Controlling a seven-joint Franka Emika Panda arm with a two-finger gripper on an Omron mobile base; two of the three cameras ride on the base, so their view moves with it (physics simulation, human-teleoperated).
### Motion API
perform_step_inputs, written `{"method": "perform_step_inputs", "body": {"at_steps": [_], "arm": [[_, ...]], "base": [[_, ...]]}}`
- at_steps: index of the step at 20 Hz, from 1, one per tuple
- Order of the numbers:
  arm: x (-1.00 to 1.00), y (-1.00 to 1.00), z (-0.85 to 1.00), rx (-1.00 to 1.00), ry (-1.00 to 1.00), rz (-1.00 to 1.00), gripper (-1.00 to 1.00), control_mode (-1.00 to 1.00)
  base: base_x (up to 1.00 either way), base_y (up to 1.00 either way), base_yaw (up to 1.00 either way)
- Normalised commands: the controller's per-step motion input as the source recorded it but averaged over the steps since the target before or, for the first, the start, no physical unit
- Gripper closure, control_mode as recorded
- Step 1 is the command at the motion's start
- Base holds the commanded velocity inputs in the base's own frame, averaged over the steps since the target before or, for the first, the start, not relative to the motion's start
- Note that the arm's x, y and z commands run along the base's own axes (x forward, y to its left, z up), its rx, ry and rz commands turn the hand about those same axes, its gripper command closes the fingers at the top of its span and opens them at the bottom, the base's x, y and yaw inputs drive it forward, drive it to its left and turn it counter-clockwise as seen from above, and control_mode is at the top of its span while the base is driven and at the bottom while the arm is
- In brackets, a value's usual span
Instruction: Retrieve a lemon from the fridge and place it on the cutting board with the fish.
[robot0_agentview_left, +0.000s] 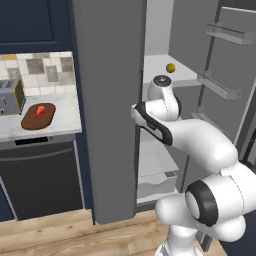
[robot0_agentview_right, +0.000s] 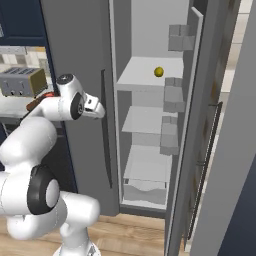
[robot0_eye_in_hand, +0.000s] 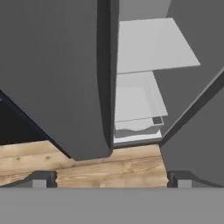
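The fridge stands with its left door shut and its right door swung open. The lemon, small and yellow, sits on an upper shelf inside; it is the lemon in the right base view too. On the counter to the left, the oval brown cutting board carries the red-orange fish. My gripper hangs in front of the shut door's edge, well below and left of the lemon. In the hand view its fingertips stand wide apart, open with nothing between them.
A toaster stands on the counter left of the board. Below the counter is a dark appliance front. The open door carries racks. Lower shelves and a drawer show inside. The floor is wood.
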Motion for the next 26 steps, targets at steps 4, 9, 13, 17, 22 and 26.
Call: {"method": "perform_step_inputs", "body": {"at_steps": [4, 9, 13, 17, 22, 26], "arm": [[0.07, 0.0, 0.0, -0.01, 0.03, 0.13, -1.0, -1.0], [0.13, 0.0, 0.0, 0.0, -0.01, 0.0, -1.0, -1.0], [0.23, 0.0, -0.08, 0.0, -0.06, -0.07, -1.0, -1.0], [0.4, 0.0, -0.03, 0.0, -0.02, -0.09, -1.0, -1.0], [0.33, 0.0, 0.0, 0.0, 0.0, -0.03, -1.0, -1.0], [0.36, 0.0, 0.0, 0.0, 0.0, 0.0, -1.0, -1.0]], "base": [[0.0, 0.0, 0.0], [0.0, 0.0, 0.0], [0.0, 0.0, 0.0], [0.0, 0.0, 0.0], [0.0, 0.0, 0.0], [0.0, 0.0, 0.0]]}}
